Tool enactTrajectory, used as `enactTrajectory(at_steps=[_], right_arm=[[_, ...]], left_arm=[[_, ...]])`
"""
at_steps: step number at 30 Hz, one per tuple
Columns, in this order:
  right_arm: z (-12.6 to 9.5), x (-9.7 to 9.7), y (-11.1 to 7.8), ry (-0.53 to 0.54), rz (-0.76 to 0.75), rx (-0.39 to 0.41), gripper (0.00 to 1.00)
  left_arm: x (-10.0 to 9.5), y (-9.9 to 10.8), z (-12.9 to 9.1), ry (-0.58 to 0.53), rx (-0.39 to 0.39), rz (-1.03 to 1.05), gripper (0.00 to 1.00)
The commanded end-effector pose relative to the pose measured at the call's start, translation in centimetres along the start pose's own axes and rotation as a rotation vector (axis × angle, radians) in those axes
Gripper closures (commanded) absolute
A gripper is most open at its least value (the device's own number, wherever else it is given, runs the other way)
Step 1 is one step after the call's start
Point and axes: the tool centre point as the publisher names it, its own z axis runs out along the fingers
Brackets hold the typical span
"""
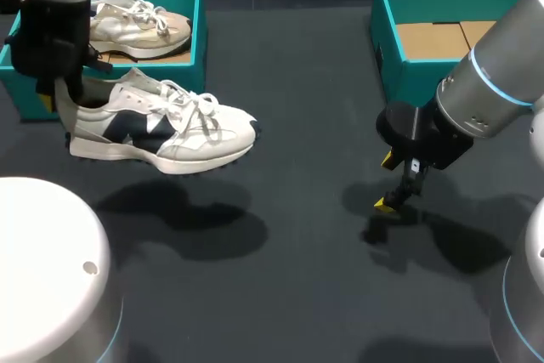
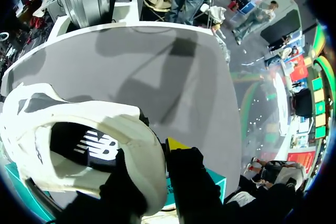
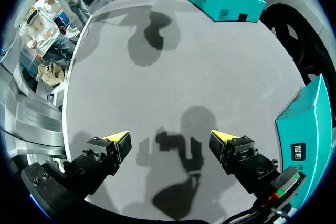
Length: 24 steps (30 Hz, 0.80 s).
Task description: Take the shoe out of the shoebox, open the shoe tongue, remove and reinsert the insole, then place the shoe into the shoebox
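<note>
item: shoe [image 1: 161, 129]. white and cream trainer with dark side panels, white laces tied. position: left of centre in the head view, toe towards the middle of the frame, held clear of the table [image 1: 297, 278]; its shadow [image 1: 183, 210] lies apart, below it. roughly level.

holder: left gripper [image 1: 59, 95], at the heel end. in the left wrist view the heel collar [image 2: 149, 145] stands between its fingers, one inside the shoe [image 2: 79, 124] and one outside. pincer clamped on the shoe.

origin: shoebox [image 1: 191, 6], teal, upper left of the head view, just behind the shoe. a second shoe [image 1: 140, 27] lies in it.

other arm: right gripper [image 1: 387, 182], right of centre in the head view, hanging low over bare table. fingers apart, nothing between them, as the right wrist view [image 3: 170, 137] confirms.

also present: second box [image 1: 391, 48], teal, upper right of the head view, brown card floor showing.

step in hand, by judgement: taking the shoe out of the shoebox, nearly complete; tongue and insole not yet touched.

next move, by judgement: set the shoe down on its sole on open table between the arms, keeping the heel steadied, so that the free right gripper can reach the tongue under the tied laces.
</note>
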Motion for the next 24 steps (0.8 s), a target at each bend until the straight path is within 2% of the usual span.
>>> enactTrajectory(at_steps=[1, 4, 8, 21, 24], right_arm=[[0.1, 0.1, -0.1, -0.003, 0.000, 0.000, 0.00], [0.1, 0.1, -0.1, -0.003, 0.000, 0.000, 0.00], [0.1, 0.1, -0.1, -0.003, 0.000, 0.000, 0.00], [0.1, 0.1, -0.1, -0.003, 0.000, 0.000, 0.00], [0.1, 0.1, -0.1, -0.003, 0.000, 0.000, 0.00]], left_arm=[[-1.1, -0.3, 0.9, 0.013, 0.019, -0.034, 1.00], [-2.5, -0.3, 2.3, 0.022, 0.057, -0.076, 1.00], [-4.5, -0.9, 4.0, 0.044, 0.063, -0.122, 1.00], [-4.9, -1.1, 4.2, 0.050, 0.052, -0.115, 1.00], [-6.8, -1.6, 5.5, 0.040, 0.039, -0.115, 1.00]])
